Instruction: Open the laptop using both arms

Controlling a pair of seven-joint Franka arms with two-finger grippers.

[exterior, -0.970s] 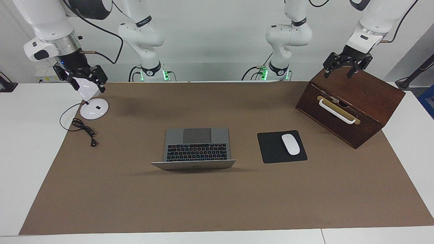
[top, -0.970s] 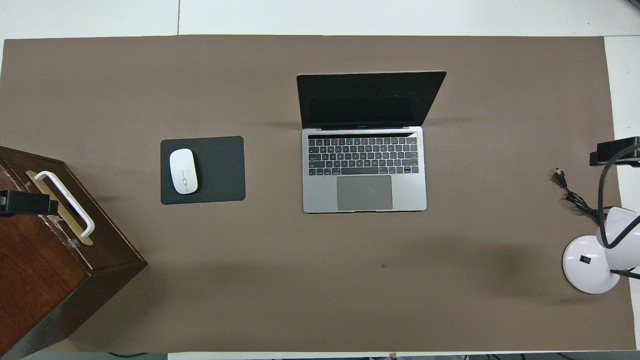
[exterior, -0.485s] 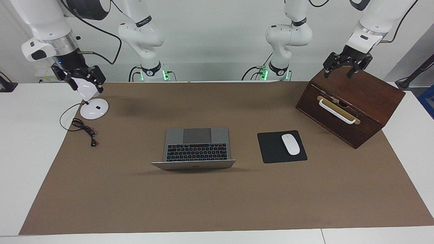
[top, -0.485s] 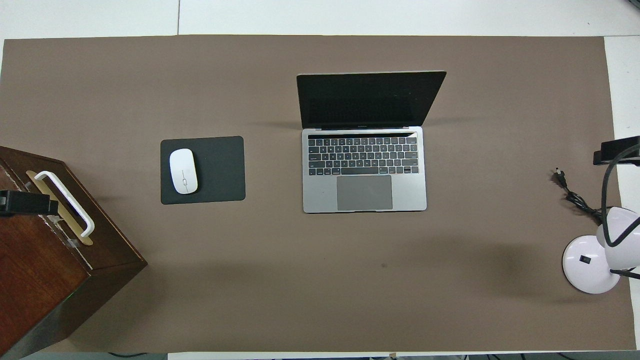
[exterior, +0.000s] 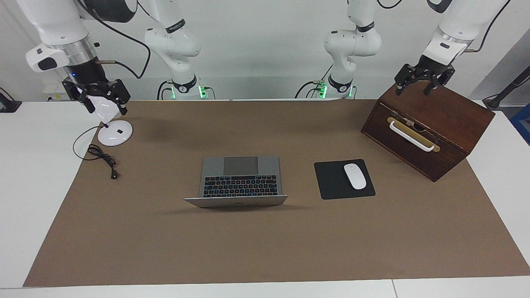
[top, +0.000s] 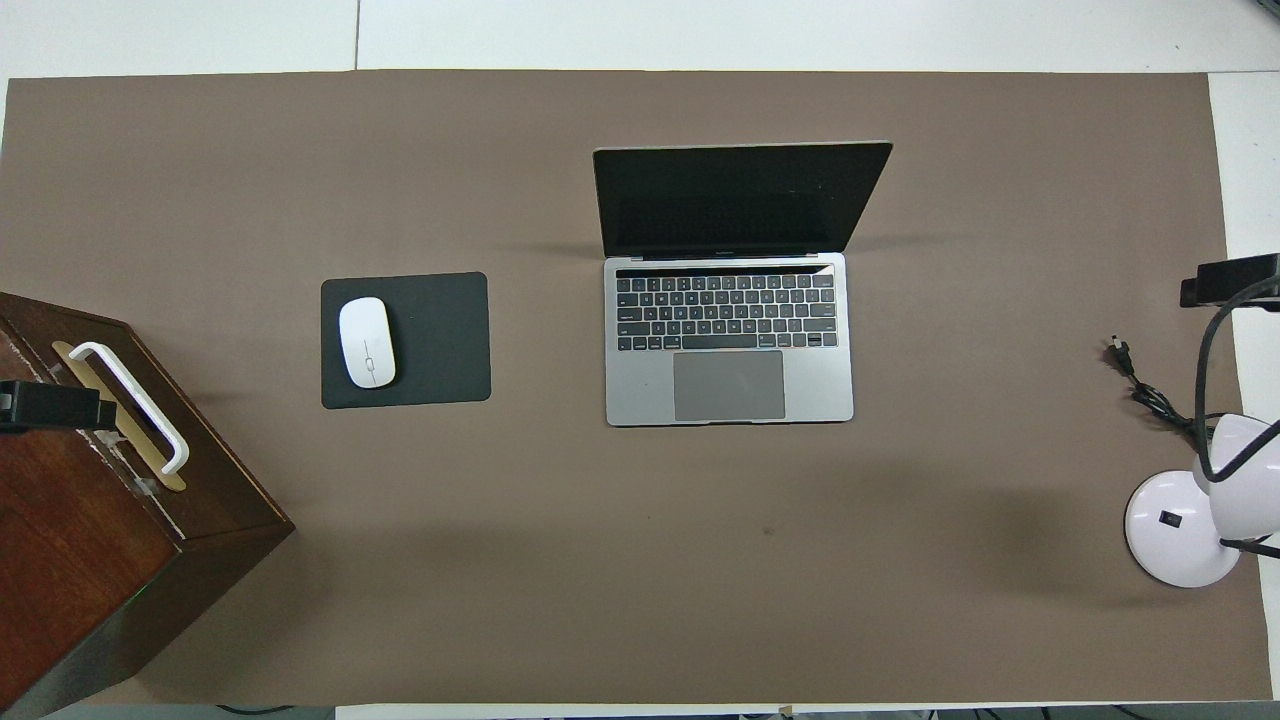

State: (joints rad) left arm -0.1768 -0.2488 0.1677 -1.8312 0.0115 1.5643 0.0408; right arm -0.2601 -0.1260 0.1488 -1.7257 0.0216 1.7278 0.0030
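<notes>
Evidently the task's main step is complete, judging by the lid.

Item: laptop [exterior: 240, 181]. Lies mid-counter on the brown mat [exterior: 265, 248], lid raised well past upright, keyboard and trackpad exposed, screen dark. Nothing touches it.

Item: left pincer [exterior: 423, 79]. Hangs over the top of the wooden box [exterior: 430, 124] at the left arm's end of the counter, fingers spread apart, holding nothing.

Item: right pincer [exterior: 99, 96]. Hangs over the white desk lamp [exterior: 111, 124] at the right arm's end; its fingers sit around or in front of the lamp's head, and whether they grip it cannot be told.

Next move, as judged: none on the lid; both arms appear parked and need only stay clear.

Room: broad bare mat all round the laptop. Mouse pad [exterior: 337, 182] with mouse [exterior: 355, 176] lies beside it toward the left arm's end, apart from it. Lamp cable [exterior: 101, 157] lies beside the lamp base.
</notes>
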